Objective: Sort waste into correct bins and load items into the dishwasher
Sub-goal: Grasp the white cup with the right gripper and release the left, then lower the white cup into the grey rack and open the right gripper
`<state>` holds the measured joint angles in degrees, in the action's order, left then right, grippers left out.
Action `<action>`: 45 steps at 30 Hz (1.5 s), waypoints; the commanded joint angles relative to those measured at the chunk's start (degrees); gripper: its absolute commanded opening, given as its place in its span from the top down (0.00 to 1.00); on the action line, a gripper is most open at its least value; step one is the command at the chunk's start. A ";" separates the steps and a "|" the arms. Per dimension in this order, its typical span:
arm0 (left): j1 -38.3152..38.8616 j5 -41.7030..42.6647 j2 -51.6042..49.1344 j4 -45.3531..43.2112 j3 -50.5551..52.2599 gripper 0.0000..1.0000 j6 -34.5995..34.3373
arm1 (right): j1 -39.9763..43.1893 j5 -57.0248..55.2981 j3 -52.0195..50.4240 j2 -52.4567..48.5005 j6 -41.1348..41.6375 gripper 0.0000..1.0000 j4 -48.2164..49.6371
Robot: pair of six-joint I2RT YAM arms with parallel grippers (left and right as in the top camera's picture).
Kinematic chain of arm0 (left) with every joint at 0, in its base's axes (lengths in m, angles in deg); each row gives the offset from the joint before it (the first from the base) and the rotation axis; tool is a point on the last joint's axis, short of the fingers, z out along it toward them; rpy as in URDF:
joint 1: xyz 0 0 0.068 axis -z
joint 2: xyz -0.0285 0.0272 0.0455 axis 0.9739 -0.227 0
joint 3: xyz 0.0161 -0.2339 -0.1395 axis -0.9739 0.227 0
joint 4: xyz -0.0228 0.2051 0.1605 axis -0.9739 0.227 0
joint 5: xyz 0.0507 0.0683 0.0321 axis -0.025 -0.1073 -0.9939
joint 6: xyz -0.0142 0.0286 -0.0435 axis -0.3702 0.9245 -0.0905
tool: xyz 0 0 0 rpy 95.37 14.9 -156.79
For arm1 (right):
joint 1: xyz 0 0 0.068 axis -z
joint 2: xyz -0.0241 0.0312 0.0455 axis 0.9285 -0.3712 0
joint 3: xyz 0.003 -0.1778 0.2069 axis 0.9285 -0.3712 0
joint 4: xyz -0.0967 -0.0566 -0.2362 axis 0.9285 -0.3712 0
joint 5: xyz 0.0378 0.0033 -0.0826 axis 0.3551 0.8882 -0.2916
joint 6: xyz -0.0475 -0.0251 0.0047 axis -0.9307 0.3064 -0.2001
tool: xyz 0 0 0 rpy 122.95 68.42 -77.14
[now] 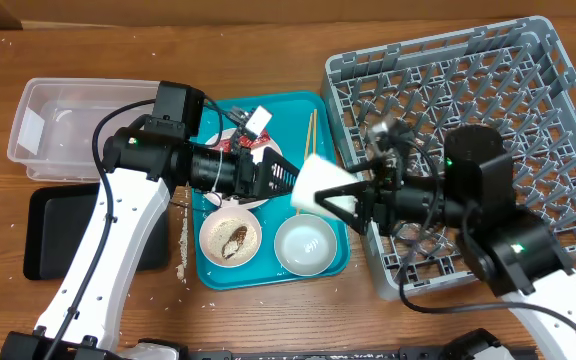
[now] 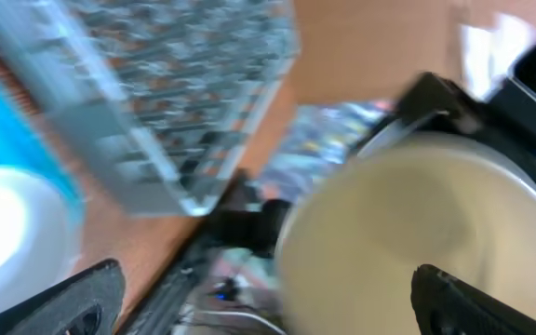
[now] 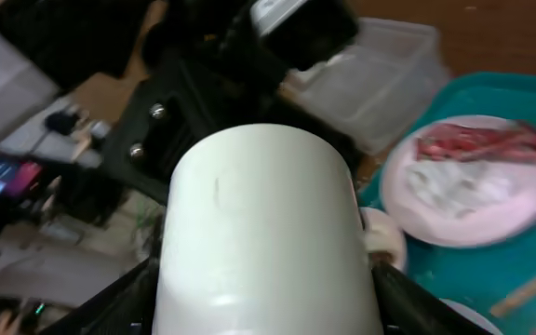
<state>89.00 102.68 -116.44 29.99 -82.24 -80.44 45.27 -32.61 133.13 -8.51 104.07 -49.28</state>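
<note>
A white cup [image 1: 320, 185] hangs sideways over the teal tray [image 1: 298, 120], held by my right gripper [image 1: 353, 200], which is shut on its sides. The right wrist view shows the cup [image 3: 263, 233] filling the space between my right fingers [image 3: 261, 298]. My left gripper [image 1: 286, 180] is open and faces the cup's mouth from the left. In the left wrist view the cup's pale opening [image 2: 417, 242] sits by the right finger of the spread jaws [image 2: 266, 279]. The grey dish rack [image 1: 568, 80] stands to the right.
On the tray are a pink plate [image 3: 473, 186] with a red wrapper and white tissue, a bowl with food scraps [image 1: 230, 240], an empty white bowl [image 1: 305, 243] and chopsticks [image 1: 310, 130]. A clear plastic bin [image 1: 58, 130] and a black bin [image 1: 48, 230] sit at the left.
</note>
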 commanded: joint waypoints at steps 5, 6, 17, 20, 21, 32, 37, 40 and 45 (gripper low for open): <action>-0.63 -21.27 0.17 0.22 -0.50 0.00 -7.82 | 2.95 -45.79 11.89 5.66 0.92 0.43 -26.34; -0.63 -21.94 0.17 0.13 -0.50 0.00 -8.00 | 3.23 -49.33 13.11 5.66 3.28 0.43 -29.88; -0.52 -22.03 0.17 0.09 -0.50 0.00 -7.93 | 5.88 -47.82 11.26 -5.44 14.97 0.43 -49.72; -0.52 -22.03 0.17 0.17 -0.48 0.00 -7.93 | 5.81 -40.81 9.31 -11.67 11.50 0.43 -49.79; -0.52 -22.03 0.17 0.31 -0.48 0.00 -7.91 | 5.81 -40.00 8.55 -13.73 11.06 0.43 -49.77; -0.52 -24.00 0.17 2.23 -0.50 0.00 -7.69 | 5.81 -41.31 6.27 -22.82 9.81 0.15 -42.40; -0.52 -23.98 0.17 2.34 -0.50 0.00 -7.69 | 5.81 -41.35 10.91 -21.07 9.94 0.01 -43.63; -0.50 -23.96 0.17 2.40 -0.48 0.00 -7.69 | 5.60 -41.35 13.84 -18.75 9.57 0.01 -43.71; 1.55 -27.58 0.20 2.64 -0.48 0.04 -6.43 | 3.48 -41.16 15.45 -12.98 7.32 0.02 -39.65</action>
<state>88.94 78.70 -116.44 32.46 -82.24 -87.78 50.32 -73.83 146.47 -26.06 113.09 -90.70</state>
